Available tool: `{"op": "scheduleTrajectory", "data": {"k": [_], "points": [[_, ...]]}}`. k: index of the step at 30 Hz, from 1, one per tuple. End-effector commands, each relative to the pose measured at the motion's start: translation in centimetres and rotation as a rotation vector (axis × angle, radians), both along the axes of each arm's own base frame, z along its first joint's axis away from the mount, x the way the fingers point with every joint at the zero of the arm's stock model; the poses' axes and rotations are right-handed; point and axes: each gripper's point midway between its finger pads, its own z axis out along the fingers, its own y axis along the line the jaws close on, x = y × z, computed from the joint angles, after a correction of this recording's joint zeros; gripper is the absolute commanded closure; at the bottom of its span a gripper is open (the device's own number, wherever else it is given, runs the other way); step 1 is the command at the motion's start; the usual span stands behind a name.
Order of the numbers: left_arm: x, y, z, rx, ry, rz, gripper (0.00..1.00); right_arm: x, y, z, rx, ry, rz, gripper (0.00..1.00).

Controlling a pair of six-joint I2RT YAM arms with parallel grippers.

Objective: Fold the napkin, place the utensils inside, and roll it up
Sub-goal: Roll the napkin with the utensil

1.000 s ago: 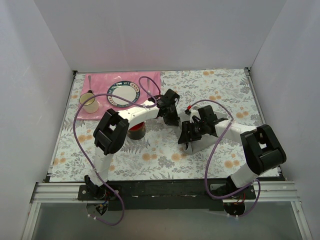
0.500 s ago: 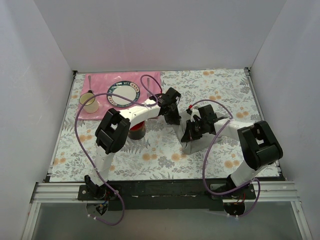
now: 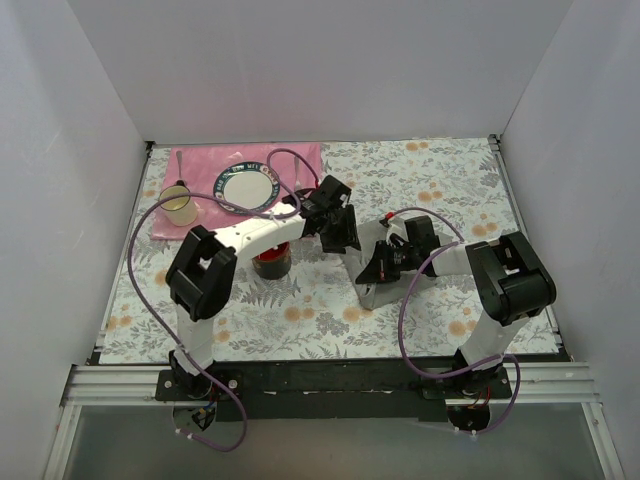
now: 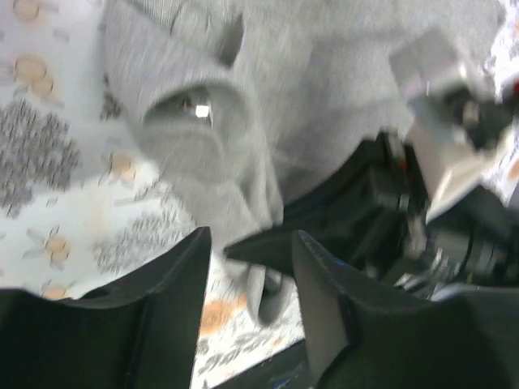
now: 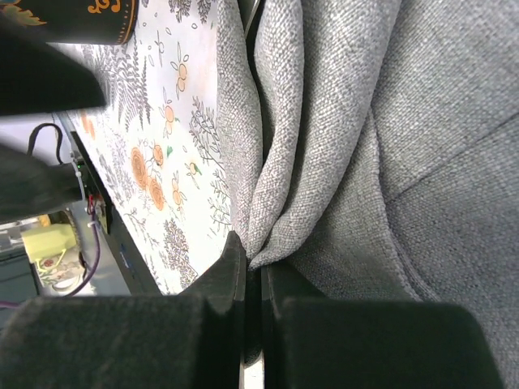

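Grey napkin (image 3: 373,290) sits bunched in thick soft folds mid-tabletop (image 3: 300,315), right end effector (image 5: 253,255) pinched nearly closed on a fold edge, left end effector (image 4: 250,243) partly open just above it; glint inside the rolled end is too blurred to identify, and the arms block most of the top view.

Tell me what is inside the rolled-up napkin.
In the left wrist view the napkin has a rolled end gaping open. A small bright glint sits in its mouth, perhaps metal. Cloth covers everything deeper, so what else lies inside cannot be seen.
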Motion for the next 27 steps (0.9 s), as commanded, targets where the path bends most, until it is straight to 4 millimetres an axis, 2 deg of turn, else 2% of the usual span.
{"op": "scheduleTrajectory", "data": {"k": [1, 3, 5, 9, 11, 17, 27], "points": [[-2.5, 0.0, 5.1, -0.147, -0.061, -0.065, 0.62, -2.0, -2.7, -4.5, -0.149, 0.112, -0.064, 0.99], [-3.2, -0.2, 4.2, -0.168, -0.035, -0.08, 0.78, -2.1, -2.8, -4.6, -0.147, 0.113, -0.065, 0.99], [-3.6, -0.9, 3.6, -0.202, -0.004, -0.104, 0.85, -2.1, -2.7, -4.5, -0.145, 0.11, -0.061, 0.99], [-3.3, -2.0, 2.2, -0.226, 0.026, -0.107, 1.0, -2.1, -2.8, -4.4, -0.145, 0.101, -0.059, 0.99], [-3.1, -2.2, 1.2, -0.215, 0.042, -0.101, 1.0, -2.1, -2.8, -4.2, -0.145, 0.093, -0.057, 0.99], [-2.0, -2.7, 0.1, -0.207, 0.02, -0.086, 1.0, -2.0, -2.9, -3.8, -0.15, 0.081, -0.05, 0.99], [-1.0, -2.5, -4.1, -0.15, 0.017, -0.073, 1.0, -2.0, -2.5, -2.8, -0.151, 0.068, -0.039, 0.99]]}}
